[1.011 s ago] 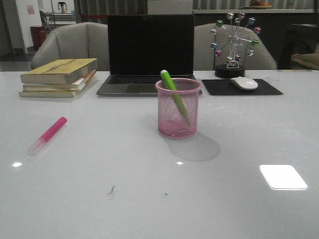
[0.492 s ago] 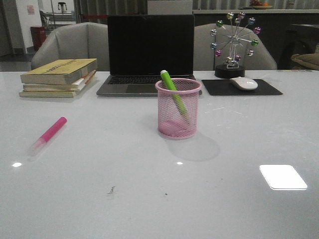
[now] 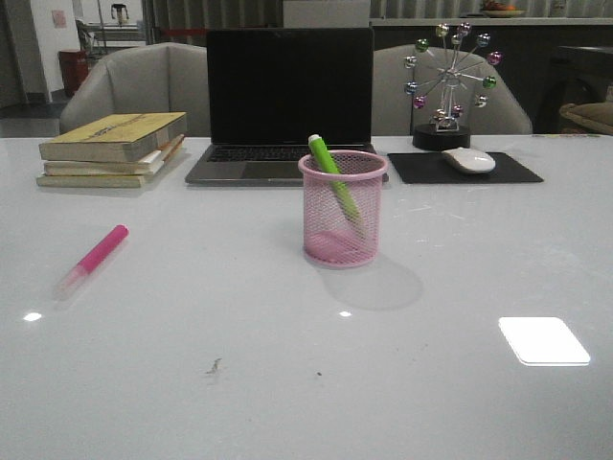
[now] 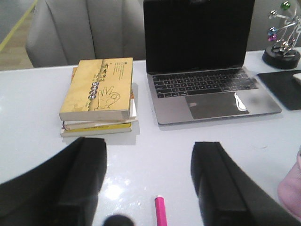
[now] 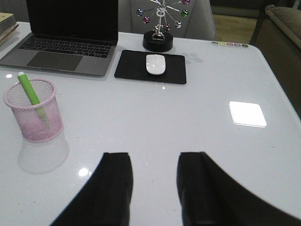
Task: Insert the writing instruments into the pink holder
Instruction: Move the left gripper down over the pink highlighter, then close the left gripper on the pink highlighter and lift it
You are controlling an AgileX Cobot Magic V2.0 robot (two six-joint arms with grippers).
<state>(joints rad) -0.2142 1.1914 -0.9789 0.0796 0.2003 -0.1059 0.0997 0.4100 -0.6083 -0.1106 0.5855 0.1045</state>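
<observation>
The pink mesh holder (image 3: 343,211) stands mid-table in front of the laptop, with the lime green marker (image 3: 330,175) leaning inside it, its tip above the rim. Both also show in the right wrist view: holder (image 5: 35,117), green marker (image 5: 29,89). The magenta marker (image 3: 94,257) lies flat on the table at the left, pale cap toward the front. My left gripper (image 4: 148,157) hangs open above the table, the marker's pink end (image 4: 160,211) between its fingers and below them. My right gripper (image 5: 154,165) is open over bare table, right of the holder. Neither gripper shows in the front view.
A stack of books (image 3: 115,149) sits at the back left, a dark laptop (image 3: 287,105) behind the holder. A white mouse (image 3: 468,160) on a black pad (image 3: 465,170) and a ball ornament (image 3: 448,86) are at the back right. Chairs stand beyond the table.
</observation>
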